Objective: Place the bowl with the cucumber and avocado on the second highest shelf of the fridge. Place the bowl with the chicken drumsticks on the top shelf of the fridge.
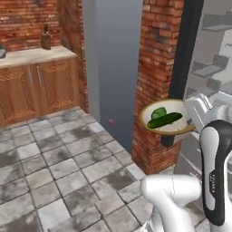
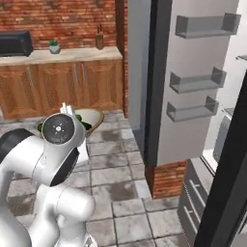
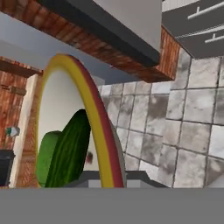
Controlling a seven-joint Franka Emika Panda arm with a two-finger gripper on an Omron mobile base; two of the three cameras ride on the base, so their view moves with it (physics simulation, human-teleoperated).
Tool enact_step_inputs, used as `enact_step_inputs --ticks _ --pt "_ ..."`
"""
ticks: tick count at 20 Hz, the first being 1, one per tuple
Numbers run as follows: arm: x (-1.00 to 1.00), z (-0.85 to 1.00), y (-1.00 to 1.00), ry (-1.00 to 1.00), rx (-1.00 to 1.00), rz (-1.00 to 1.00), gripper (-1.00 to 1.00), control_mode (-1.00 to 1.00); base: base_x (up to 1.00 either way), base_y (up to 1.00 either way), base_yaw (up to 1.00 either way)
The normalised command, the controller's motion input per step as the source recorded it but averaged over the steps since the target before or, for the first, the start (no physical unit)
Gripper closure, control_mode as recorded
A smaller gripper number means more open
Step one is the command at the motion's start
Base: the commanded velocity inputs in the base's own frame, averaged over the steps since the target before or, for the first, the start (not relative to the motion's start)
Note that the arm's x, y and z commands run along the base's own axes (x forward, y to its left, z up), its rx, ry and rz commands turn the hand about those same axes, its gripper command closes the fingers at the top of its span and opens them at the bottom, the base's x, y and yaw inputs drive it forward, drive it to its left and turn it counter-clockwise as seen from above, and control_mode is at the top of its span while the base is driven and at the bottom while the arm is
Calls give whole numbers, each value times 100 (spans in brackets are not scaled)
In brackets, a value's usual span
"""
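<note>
Shown mid-carry, the gripper (image 1: 194,118) grips the rim of the shallow bowl (image 1: 166,118), its jaws closed on the near edge, with the bowl reaching out ahead of the hand and held roughly level. That level hold is presumably what keeps the cucumber (image 1: 164,120) and the avocado (image 1: 159,113) resting inside, the avocado just behind the cucumber and touching it. In the hand view the bowl's yellow-and-red rim (image 3: 94,118) rises directly before the camera, with the cucumber (image 3: 70,153) lying against the pale inner wall. The fridge (image 2: 195,87) stands open to the gripper's right, its door bins (image 2: 198,81) facing the robot and its pale interior farther right; the individual door shelves are clear enough to tell apart. Ahead of the bowl stands a red brick pillar (image 1: 158,50), and below the hand spreads a grey stone-tile floor (image 1: 54,176). Well off to the gripper's left, wooden cabinets (image 1: 41,86) under a pale counter (image 1: 36,55) back onto a brick wall.
</note>
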Motion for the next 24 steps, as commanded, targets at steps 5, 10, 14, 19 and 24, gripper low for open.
enact_step_inputs --ticks 5,10,14,19,24 --pt "0 0 0 0 0 0 100 100 1 18 -97" --pt "0 0 0 0 0 0 100 100 20 32 -93" --pt "0 0 0 0 0 0 100 100 79 70 -75" --pt "0 0 0 0 0 0 100 100 63 33 -42" --pt "0 0 0 0 0 0 100 100 77 29 -31"
